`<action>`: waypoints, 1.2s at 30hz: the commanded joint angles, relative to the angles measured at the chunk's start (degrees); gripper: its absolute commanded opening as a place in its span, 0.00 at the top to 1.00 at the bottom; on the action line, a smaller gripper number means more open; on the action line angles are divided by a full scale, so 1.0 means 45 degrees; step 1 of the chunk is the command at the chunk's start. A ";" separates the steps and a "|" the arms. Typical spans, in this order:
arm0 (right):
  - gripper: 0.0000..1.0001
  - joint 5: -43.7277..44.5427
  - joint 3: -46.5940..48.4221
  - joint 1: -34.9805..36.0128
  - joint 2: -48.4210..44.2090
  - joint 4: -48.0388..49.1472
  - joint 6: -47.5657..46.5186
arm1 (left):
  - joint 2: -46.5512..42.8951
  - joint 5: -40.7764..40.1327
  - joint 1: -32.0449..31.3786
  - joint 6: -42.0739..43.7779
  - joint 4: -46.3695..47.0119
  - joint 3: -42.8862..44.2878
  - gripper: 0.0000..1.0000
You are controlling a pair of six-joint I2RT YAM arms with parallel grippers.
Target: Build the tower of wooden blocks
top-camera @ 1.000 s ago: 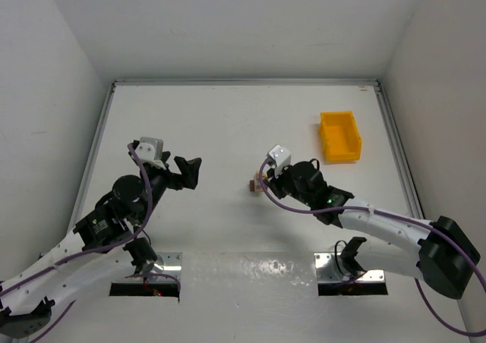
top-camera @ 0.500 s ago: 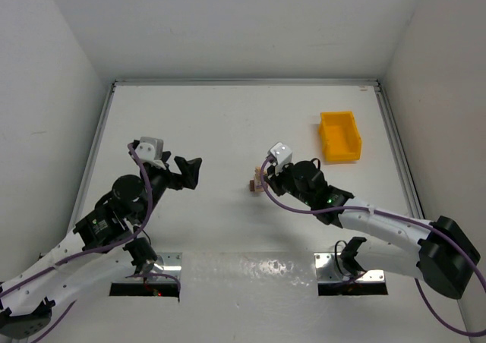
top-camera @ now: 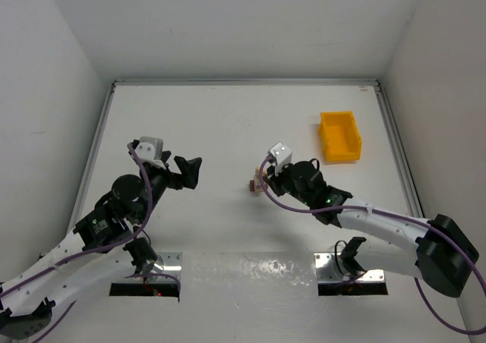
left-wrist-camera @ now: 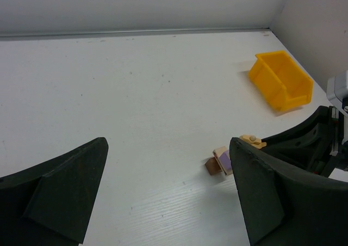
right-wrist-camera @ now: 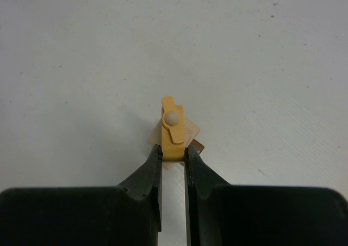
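Alignment is mattering here: right gripper [right-wrist-camera: 173, 151], pinching a yellow pegged piece [right-wrist-camera: 173, 127] over the tan block [right-wrist-camera: 190, 132], should be lowering squarely; left gripper [left-wrist-camera: 168, 167] is hanging spread.

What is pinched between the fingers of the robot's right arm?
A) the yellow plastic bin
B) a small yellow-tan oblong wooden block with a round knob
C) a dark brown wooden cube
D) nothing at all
B: the right wrist view shows the right arm's fingers closed on the small yellow-tan oblong wooden block, its round knob facing the camera, with a light tan block and a dark brown block just behind it.
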 commanded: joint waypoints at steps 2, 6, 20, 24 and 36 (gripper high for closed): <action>1.00 -0.0058 -0.0058 0.0018 0.0092 0.0850 0.0261 | 0.0008 0.0078 0.0144 0.0141 0.0459 -0.0032 0.09; 1.00 -0.0116 -0.0058 0.0038 0.0091 0.0851 0.0300 | -0.0030 0.0078 0.0144 0.0122 0.0459 -0.0032 0.09; 0.99 -0.0234 -0.0234 0.0018 0.0053 0.0831 0.0417 | -0.0030 0.0098 0.0164 0.0122 0.0459 -0.0051 0.09; 1.00 -0.0214 -0.0293 0.0018 -0.0006 0.0831 0.0437 | -0.0011 0.0117 0.0164 0.0122 0.0440 -0.0051 0.09; 0.89 -0.0253 -0.0352 0.0018 -0.0006 0.0909 0.0476 | -0.0031 0.0137 0.0183 0.0103 0.0459 -0.0051 0.09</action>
